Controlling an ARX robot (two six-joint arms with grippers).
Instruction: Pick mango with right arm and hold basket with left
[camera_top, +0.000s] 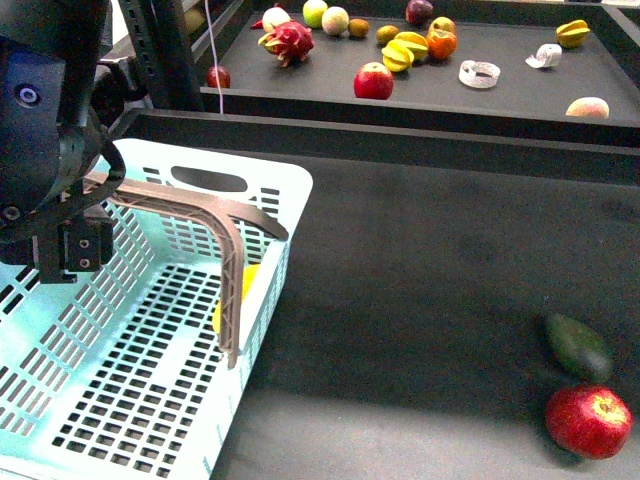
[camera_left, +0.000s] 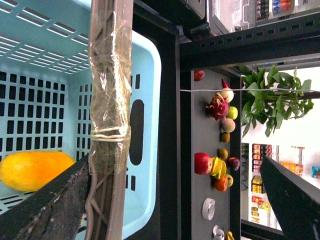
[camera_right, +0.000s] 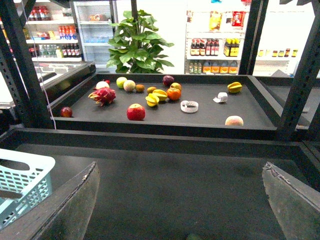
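The light blue basket (camera_top: 150, 380) stands at the front left, its brown handle (camera_top: 225, 250) raised over it. The yellow-orange mango (camera_left: 31, 170) lies inside the basket; in the front view only a yellow patch of the mango (camera_top: 250, 285) shows behind the handle. My bulky left arm (camera_top: 45, 140) hangs over the basket's far left rim. My left gripper (camera_left: 175, 205) is open, and the taped handle (camera_left: 107, 100) runs just beside one finger (camera_left: 50, 210). My right gripper (camera_right: 180, 210) is open over bare dark table, holding nothing. A corner of the basket (camera_right: 20, 180) shows beside it.
A dark green oval fruit (camera_top: 578, 345) and a red apple (camera_top: 588, 420) lie at the front right. The raised back tray (camera_top: 520, 85) holds several fruits, among them a red apple (camera_top: 373, 81) and a dragon fruit (camera_top: 288, 42), plus tape rolls (camera_top: 479, 73).
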